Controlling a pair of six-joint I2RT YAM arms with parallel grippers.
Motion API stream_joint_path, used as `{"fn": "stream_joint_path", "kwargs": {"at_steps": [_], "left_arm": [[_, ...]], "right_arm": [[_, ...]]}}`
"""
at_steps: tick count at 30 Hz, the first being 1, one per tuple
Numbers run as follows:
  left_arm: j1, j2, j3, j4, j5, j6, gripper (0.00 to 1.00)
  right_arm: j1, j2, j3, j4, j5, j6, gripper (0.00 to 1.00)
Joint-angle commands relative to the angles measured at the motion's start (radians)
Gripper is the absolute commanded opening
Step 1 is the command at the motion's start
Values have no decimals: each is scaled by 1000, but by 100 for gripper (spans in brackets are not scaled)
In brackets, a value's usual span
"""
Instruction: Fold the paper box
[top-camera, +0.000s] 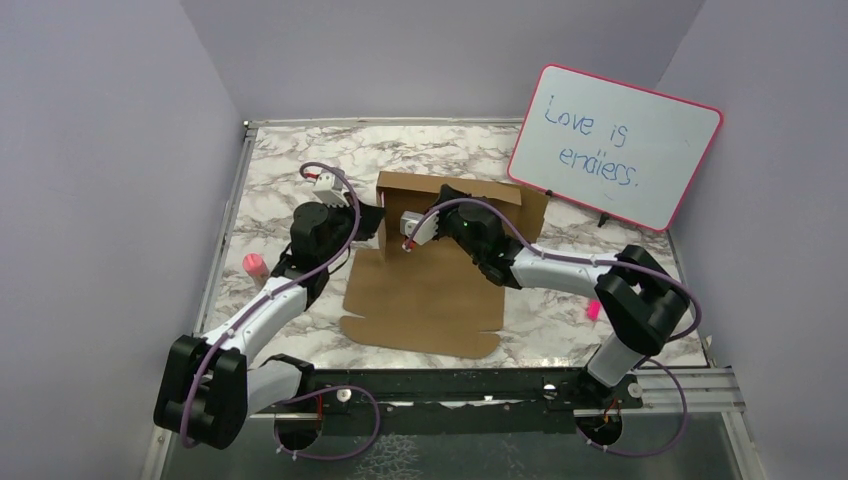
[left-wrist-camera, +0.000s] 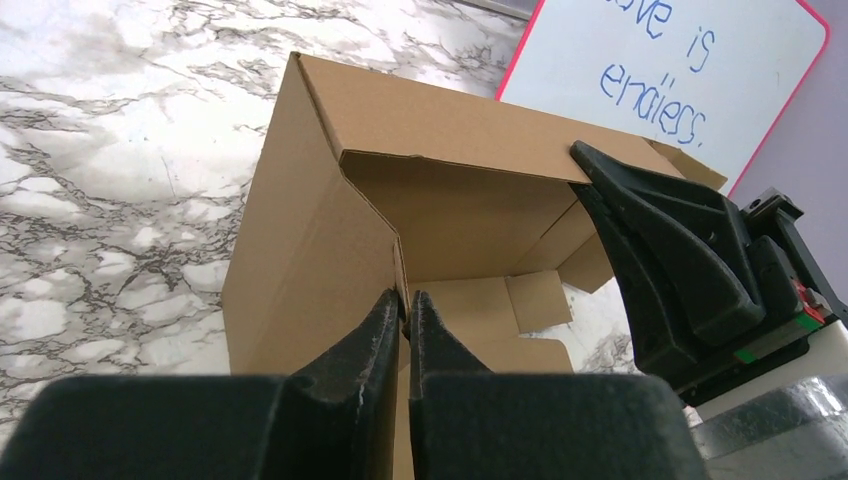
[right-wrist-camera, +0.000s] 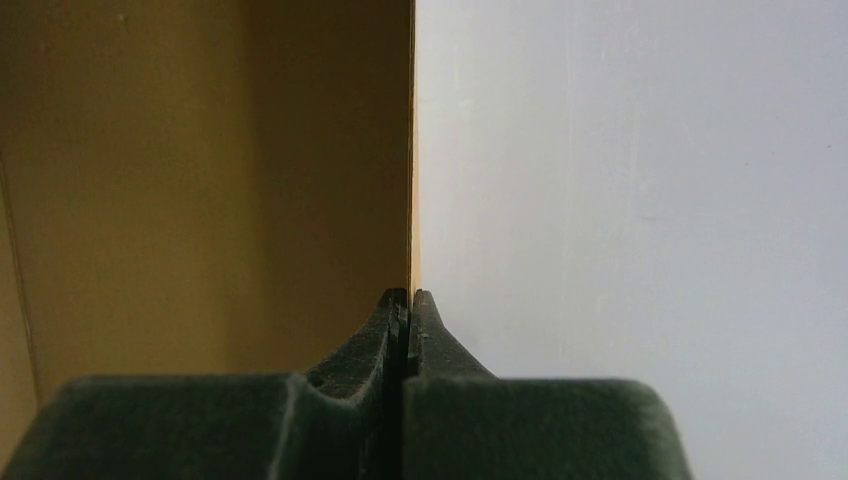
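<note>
Wall-raising step in hand: paper box (top-camera: 430, 290) at bench (top-camera: 280, 170) centre, left fingers (left-wrist-camera: 385, 335) clamped on 9 o'clock side wall (left-wrist-camera: 300, 270), right fingers (right-wrist-camera: 385, 335) clamped on 12 o'clock back wall (left-wrist-camera: 450, 120). Probably next: tucking corner tab inside, walls kept upright.

The paper box (top-camera: 425, 295) is plain, unprinted brown; the table (top-camera: 290, 160) is white marble-patterned with grey-black veins. The whiteboard (top-camera: 615, 135) is white, pink-rimmed, with blue writing, and the left claw (left-wrist-camera: 403, 296) and right claw (right-wrist-camera: 407, 296) are black.
</note>
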Motion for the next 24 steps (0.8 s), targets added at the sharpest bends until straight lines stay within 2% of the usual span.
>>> {"fn": "stream_joint_path", "kwargs": {"at_steps": [1, 15, 18, 24], "left_arm": [[-41, 9, -64, -25, -6, -4, 8], [-46, -37, -201, 74, -42, -44, 15], [-46, -50, -198, 75, -35, -55, 19], [-43, -127, -175, 37, -23, -46, 36]], "right_arm": [[51, 1, -51, 14, -29, -28, 1], [112, 36, -195, 208, 92, -229, 1], [113, 35, -203, 219, 103, -245, 1], [113, 28, -200, 213, 112, -254, 1]]}}
